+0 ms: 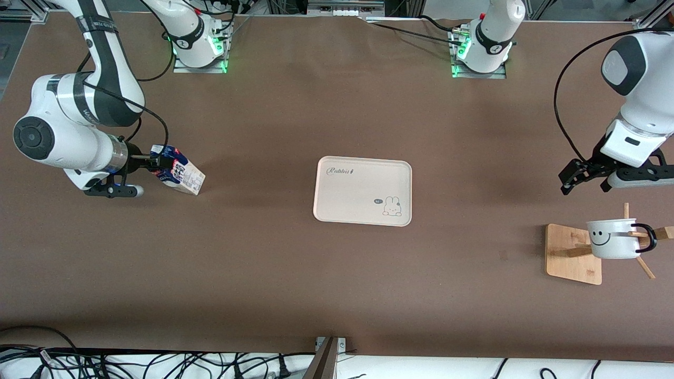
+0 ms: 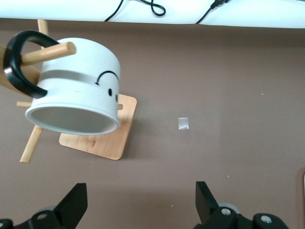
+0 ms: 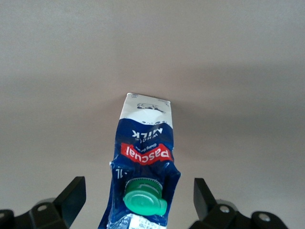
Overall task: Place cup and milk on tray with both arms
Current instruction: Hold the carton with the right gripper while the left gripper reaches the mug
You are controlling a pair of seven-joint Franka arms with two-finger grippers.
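The milk (image 1: 179, 173), a blue and white carton with a green cap (image 3: 143, 199), stands on the table toward the right arm's end. My right gripper (image 1: 150, 175) is open around its top, one finger on each side with gaps showing (image 3: 138, 200). The cream tray (image 1: 363, 216) lies mid-table with nothing on it. The white smiley cup (image 1: 613, 239) hangs by its black handle on a peg of a wooden rack (image 1: 571, 255) toward the left arm's end. My left gripper (image 1: 571, 179) hovers open and empty above the table beside the rack, apart from the cup (image 2: 76, 95), in the left wrist view (image 2: 140, 198).
The rack's square wooden base (image 2: 100, 138) and slanting pegs stand near the table's edge at the left arm's end. A tiny white scrap (image 2: 183, 123) lies on the brown tabletop. Cables run along the table's edge nearest the front camera (image 1: 158, 363).
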